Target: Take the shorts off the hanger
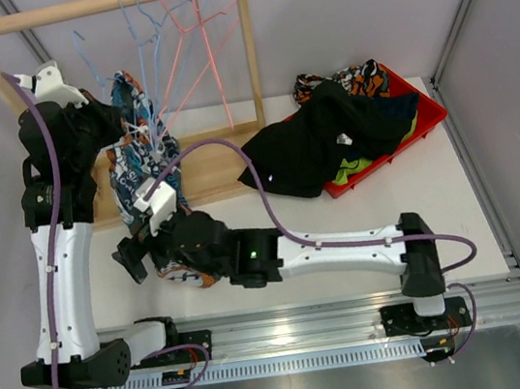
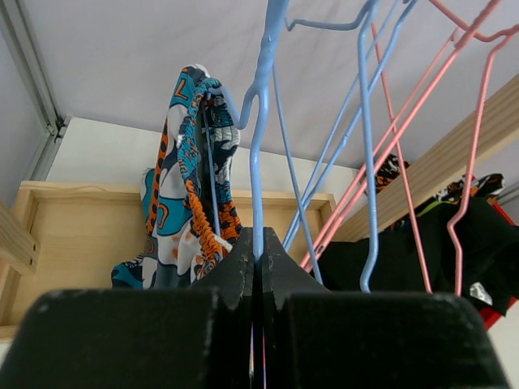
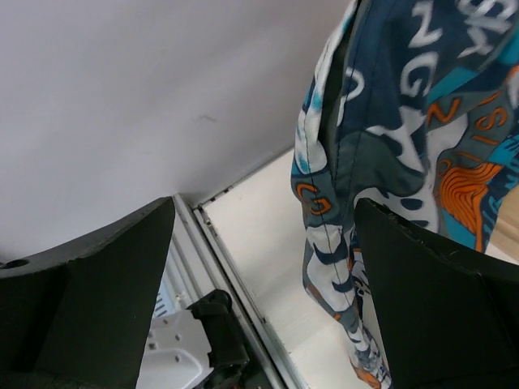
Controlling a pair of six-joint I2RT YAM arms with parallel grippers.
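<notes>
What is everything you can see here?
table: one, white
rack: one, pale wood, back left of table
hangers: several, blue and pink, on the rack's top bar
patterned shorts: one, blue-orange-white, hanging on the rack
bin: one, red, right of rack
black shorts: one, black, spilling over the bin's left side
camouflage shorts: one, orange-black-white, in the bin
green shorts: one, lime, under the black pair
left gripper: one, black, shut on a blue hanger
right gripper: one, black, open around the patterned shorts
</notes>
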